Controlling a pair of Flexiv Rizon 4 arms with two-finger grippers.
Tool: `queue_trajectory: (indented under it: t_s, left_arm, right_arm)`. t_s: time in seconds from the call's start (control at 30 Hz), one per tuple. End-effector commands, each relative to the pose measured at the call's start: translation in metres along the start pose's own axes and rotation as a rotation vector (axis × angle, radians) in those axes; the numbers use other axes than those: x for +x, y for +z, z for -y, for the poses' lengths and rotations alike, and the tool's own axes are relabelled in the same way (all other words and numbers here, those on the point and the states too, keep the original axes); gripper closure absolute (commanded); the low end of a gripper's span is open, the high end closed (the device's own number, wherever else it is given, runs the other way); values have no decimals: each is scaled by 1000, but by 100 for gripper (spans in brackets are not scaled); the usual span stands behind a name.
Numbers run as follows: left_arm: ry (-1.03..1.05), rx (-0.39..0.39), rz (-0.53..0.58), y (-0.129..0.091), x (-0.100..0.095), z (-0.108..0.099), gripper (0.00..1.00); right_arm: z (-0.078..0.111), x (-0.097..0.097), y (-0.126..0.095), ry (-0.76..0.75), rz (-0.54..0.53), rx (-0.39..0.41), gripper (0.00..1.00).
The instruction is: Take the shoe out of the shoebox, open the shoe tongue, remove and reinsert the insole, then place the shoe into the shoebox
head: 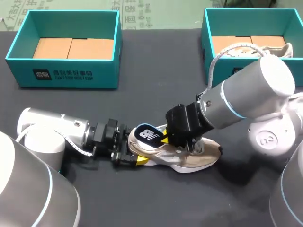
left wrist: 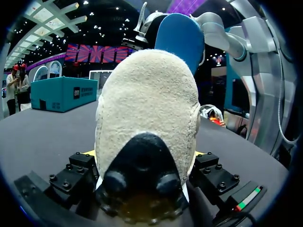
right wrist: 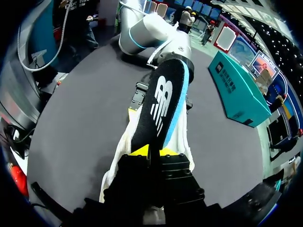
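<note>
Bracing the shoe (head: 194, 161) at lower centre, the left gripper (head: 129, 150) clamps its heel. The right gripper (head: 165, 138) pinches the insole (head: 146, 135), ready to pull.

Fuzzy, perhaps suede shoe (left wrist: 147, 104); matt black insole (right wrist: 163, 101)

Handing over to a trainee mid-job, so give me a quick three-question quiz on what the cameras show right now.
1. True or false: the left gripper is open.
2. Which one holds the insole? A) left gripper B) right gripper
3. Fill in: the left gripper clamps one end of the beige ____.
Key: 1 false; 2 B; 3 shoe.
</note>
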State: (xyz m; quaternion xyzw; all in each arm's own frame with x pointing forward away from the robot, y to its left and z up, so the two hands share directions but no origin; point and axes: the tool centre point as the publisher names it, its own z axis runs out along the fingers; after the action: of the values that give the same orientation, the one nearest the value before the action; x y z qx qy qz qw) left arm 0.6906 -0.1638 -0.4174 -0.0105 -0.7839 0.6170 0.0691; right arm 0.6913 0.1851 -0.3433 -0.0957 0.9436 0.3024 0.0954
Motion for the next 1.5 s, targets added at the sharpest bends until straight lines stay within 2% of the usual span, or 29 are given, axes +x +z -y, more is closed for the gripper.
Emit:
queue_trajectory:
  t_s: [0.03, 0.4, 0.43, 0.53, 0.73, 0.9, 1.2, 1.37, 1.5]
  left_arm:
    - [0, 0, 2, 1, 0, -3, 100]
    - [0, 0, 2, 1, 0, -3, 100]
    - [0, 0, 2, 1, 0, -3, 100]
    - [0, 0, 2, 1, 0, -3, 100]
    - [0, 0, 2, 1, 0, -3, 100]
    - [0, 0, 2, 1, 0, -3, 100]
    - [0, 0, 2, 1, 0, -3, 100]
    - [0, 0, 2, 1, 0, -3, 100]
    - [0, 0, 2, 1, 0, -3, 100]
  right_arm:
    - [-15, -9, 12, -20, -38, 23, 100]
    - [-29, -7, 9, -47, -64, 48, 100]
    - [-29, -7, 8, -45, -60, 51, 98]
    - [-28, -6, 5, -38, -53, 58, 69]
    - [-27, -7, 2, -30, -53, 68, 60]
    - [-27, -12, 0, -33, -71, 73, 58]
    - [-35, -26, 1, -28, -162, 89, 58]
    - [-35, -27, 4, 17, -213, 71, 60]
    - [-35, -26, 7, 57, -268, 89, 61]
